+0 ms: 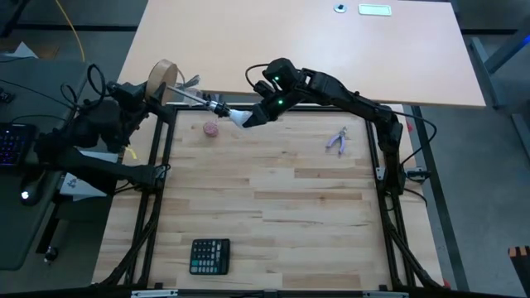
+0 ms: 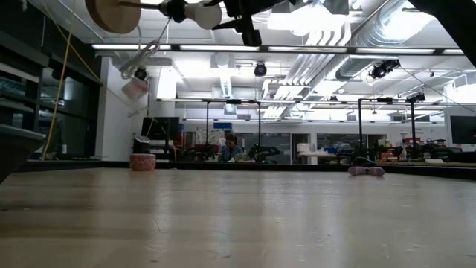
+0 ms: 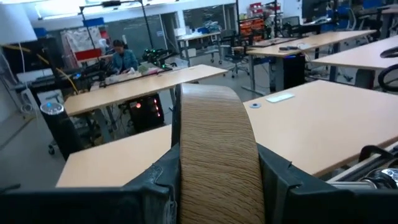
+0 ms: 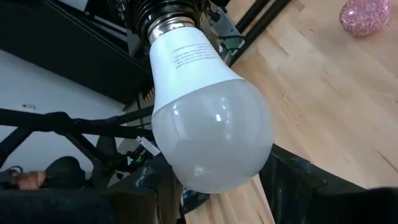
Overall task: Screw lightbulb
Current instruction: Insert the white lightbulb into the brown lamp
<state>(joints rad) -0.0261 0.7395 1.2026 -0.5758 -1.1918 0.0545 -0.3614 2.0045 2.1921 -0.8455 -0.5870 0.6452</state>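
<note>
The white frosted lightbulb [image 4: 205, 118] hangs in the air over the table's far left part, also showing in the high view [image 1: 238, 117]. Its silvery screw base [image 4: 171, 26] sticks into the black socket [image 4: 161, 9]. The socket sits on a stem on the round wooden disc [image 1: 166, 79]. My left gripper [image 1: 153, 93] is shut on the disc. My right gripper [image 1: 255, 114] is shut on the bulb's round end. In the low view the disc [image 2: 111, 13], the bulb [image 2: 201, 13] and my right gripper [image 2: 239, 18] are high above the tabletop. My left gripper pinches the wooden disc's rim [image 3: 214, 155] between its two fingers [image 3: 283, 186], one on each flat face. The disc stands on edge, lifted clear of the table, its socket pointing toward the table's right. My right gripper holds the bulb's frosted globe [image 4: 249, 162] between its two fingers [image 4: 292, 180], near the rounded end. The fingers come slanting down from the table's right, along the bulb's axis. The bulb is clear of the table, its base in the socket.
A small pink ball [image 1: 212, 129] lies on the table just below the bulb. A purple tool [image 1: 338, 141] lies at the far right and a black calculator [image 1: 209, 256] near the front edge. A tan table [image 1: 331, 50] stands behind.
</note>
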